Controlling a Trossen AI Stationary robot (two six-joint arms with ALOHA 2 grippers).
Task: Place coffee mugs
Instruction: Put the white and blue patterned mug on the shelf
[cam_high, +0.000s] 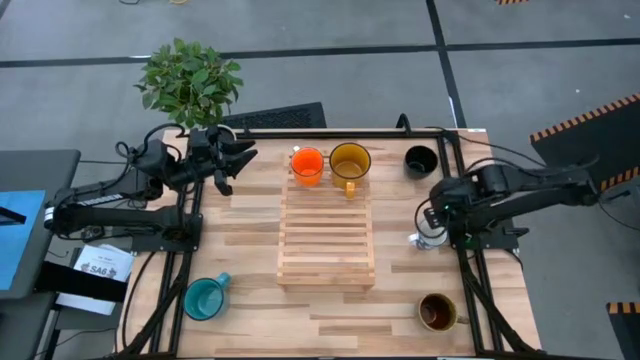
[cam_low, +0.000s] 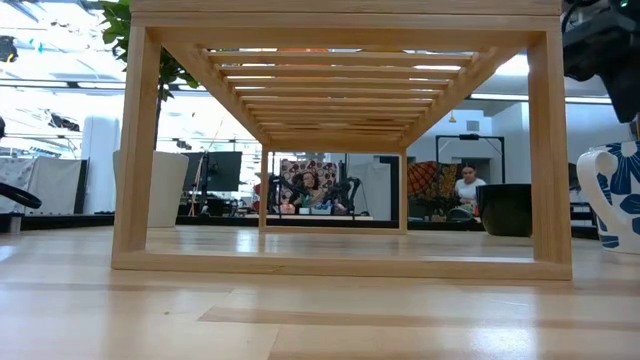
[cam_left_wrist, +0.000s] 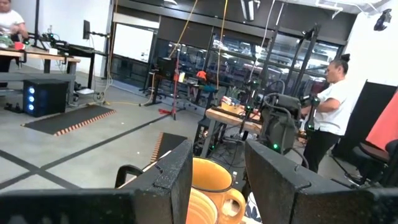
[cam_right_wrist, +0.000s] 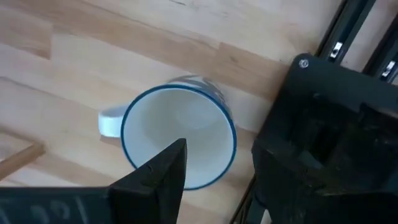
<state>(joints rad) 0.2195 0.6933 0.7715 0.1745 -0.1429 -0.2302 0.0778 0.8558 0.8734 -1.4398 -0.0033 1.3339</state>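
Observation:
A white mug with blue pattern (cam_right_wrist: 177, 140) stands on the table at its right side (cam_high: 428, 240), also seen in the low view (cam_low: 615, 195). My right gripper (cam_right_wrist: 227, 149) hovers open just above it (cam_high: 432, 225), one finger over the mouth and one outside the wall. The orange mug (cam_high: 307, 165) and amber-yellow mug (cam_high: 350, 162) stand on the far end of the wooden rack (cam_high: 327, 240). The black mug (cam_high: 420, 160), teal mug (cam_high: 205, 297) and brown mug (cam_high: 437, 312) stand on the table. My left gripper (cam_high: 238, 168) waits open, left of the rack's far end, facing the amber-yellow mug (cam_left_wrist: 211, 177).
The slatted rack (cam_low: 340, 140) fills the table's middle. A potted plant (cam_high: 190, 80) stands beyond the far left corner. Dark frame rails (cam_high: 470, 290) run along both table sides. A person (cam_left_wrist: 326, 118) stands in the room behind. Bare wood lies near the rack's near end.

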